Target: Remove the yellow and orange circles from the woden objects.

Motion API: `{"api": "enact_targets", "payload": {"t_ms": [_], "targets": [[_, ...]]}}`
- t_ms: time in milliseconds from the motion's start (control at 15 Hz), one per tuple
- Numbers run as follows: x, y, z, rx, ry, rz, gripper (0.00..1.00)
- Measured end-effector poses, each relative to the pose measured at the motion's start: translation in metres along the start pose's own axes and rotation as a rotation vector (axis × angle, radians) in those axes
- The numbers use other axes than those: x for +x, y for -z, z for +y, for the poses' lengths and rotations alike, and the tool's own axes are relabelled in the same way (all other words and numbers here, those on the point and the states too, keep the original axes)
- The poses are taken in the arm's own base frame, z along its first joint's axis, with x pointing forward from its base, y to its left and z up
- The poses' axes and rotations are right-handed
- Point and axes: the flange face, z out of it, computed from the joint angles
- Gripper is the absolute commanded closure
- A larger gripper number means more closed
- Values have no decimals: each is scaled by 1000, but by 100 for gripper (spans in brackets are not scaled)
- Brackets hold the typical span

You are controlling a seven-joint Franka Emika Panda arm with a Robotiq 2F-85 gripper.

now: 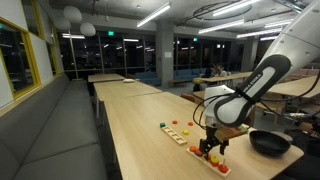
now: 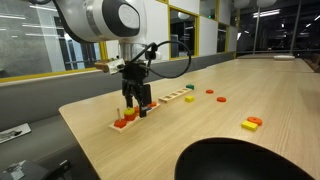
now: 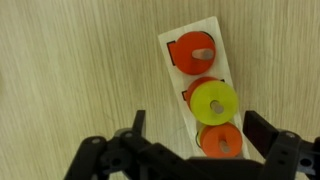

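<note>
Jaws spread, the Robotiq gripper (image 3: 197,128) hangs over a wooden strip (image 3: 185,32) near the tabletop's (image 3: 80,80) corner, straddling its yellow disc (image 3: 214,101) beside an orange disc (image 3: 220,140), apparently needing to descend, pinch and lift.

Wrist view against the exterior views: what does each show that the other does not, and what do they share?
Only the wrist view: a top-down look at a yellow disc lying over a red one, with an orange disc beside it. Only the exterior views: the black bowl, the second wooden strip and loose pieces on the table. Shared: the open gripper over the near wooden strip.
</note>
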Motion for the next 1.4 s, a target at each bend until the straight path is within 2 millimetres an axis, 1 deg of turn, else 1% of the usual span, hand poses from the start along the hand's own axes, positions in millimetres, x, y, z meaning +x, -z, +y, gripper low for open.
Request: {"api": "enact_targets", "payload": {"t_ms": [333,867,933,1000,1067,1133,1267,1400], "targets": [[2,0,1,0,-5,-3,0],[-1,-2,3,-11,-5,-28,0],[-1,-3,3,-12,-5,-29,6],[-1,-3,3,-13,-5,-30,26],[-1,-3,3,-13,-5,-31,32],[-1,-2,3,-13,-5,-30,42],[-1,-2,2,-12,-3,-28,58],[0,0,1,-11,-1,-25,72]]}}
